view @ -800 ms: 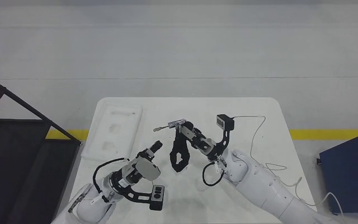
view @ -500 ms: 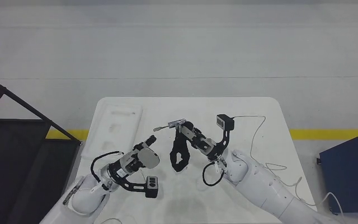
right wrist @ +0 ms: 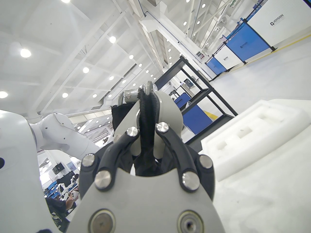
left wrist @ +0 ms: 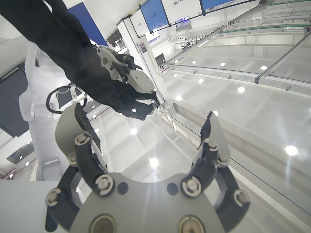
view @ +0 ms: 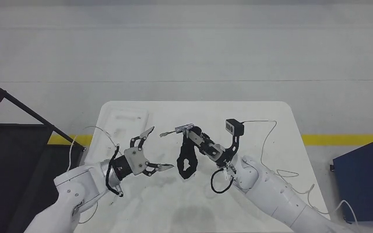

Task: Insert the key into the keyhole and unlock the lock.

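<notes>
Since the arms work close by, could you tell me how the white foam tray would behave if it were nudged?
The foam tray looks light for its bulk, so it would probably slide across the table rather than resist. Its broad, flat shape makes tipping unlikely. Its soft-looking edges might dent under a hard poke.

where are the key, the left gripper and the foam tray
key (view: 169,132), top view, on its thin blade
left gripper (view: 162,148), top view, midway between its open fingertips
foam tray (right wrist: 267,141), right wrist view, on its rim

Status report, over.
Left gripper open, empty. Right gripper shut on lock, held aloft. Key juts toward left gripper. Nothing between.
</notes>
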`<action>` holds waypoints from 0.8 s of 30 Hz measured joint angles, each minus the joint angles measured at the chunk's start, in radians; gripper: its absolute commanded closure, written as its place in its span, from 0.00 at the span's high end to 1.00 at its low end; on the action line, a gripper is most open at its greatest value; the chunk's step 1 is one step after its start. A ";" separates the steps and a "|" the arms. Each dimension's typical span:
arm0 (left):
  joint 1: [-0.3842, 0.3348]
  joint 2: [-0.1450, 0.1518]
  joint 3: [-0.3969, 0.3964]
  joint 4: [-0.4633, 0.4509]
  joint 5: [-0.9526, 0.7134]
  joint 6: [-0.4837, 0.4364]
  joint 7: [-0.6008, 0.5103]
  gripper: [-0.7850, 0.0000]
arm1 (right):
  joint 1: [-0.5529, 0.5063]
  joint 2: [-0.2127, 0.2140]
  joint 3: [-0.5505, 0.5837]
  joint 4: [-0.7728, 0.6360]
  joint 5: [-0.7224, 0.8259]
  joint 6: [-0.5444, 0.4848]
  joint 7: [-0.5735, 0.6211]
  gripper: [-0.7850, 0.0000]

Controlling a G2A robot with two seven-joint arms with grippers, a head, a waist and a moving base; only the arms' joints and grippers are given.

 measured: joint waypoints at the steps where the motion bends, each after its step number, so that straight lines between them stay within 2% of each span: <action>1: 0.000 0.000 0.000 0.000 -0.037 0.000 0.000 1.00 | 0.000 0.000 0.000 0.000 0.000 0.000 0.000 0.00; 7: 0.000 -0.001 -0.001 0.000 -0.048 -0.007 -0.002 1.00 | 0.000 0.000 0.000 0.000 0.000 0.000 0.000 0.00; 9: -0.009 -0.001 -0.009 -0.021 0.008 -0.036 0.011 1.00 | 0.000 0.000 0.000 0.000 0.000 0.000 0.000 0.00; 12: -0.032 0.006 -0.017 -0.100 0.259 -0.076 0.008 1.00 | 0.000 0.000 0.000 0.000 0.000 0.000 0.000 0.00; 16: -0.020 0.017 0.014 -0.188 0.769 -0.235 -0.099 1.00 | 0.000 0.000 0.000 0.000 0.000 0.000 0.000 0.00; 19: -0.005 0.022 0.039 -0.193 1.100 -0.362 -0.206 1.00 | 0.000 0.000 0.000 0.000 0.000 0.000 0.000 0.00; 20: -0.005 0.022 0.040 -0.191 1.163 -0.374 -0.208 1.00 | 0.000 0.000 0.000 0.000 0.000 0.000 0.000 0.00; 22: -0.006 0.022 0.039 -0.191 1.231 -0.344 -0.189 1.00 | 0.000 0.000 0.000 0.000 0.000 0.000 0.000 0.00; 24: -0.006 0.022 0.038 -0.191 1.208 -0.326 -0.186 1.00 | 0.000 0.000 0.000 0.000 0.000 0.000 0.000 0.00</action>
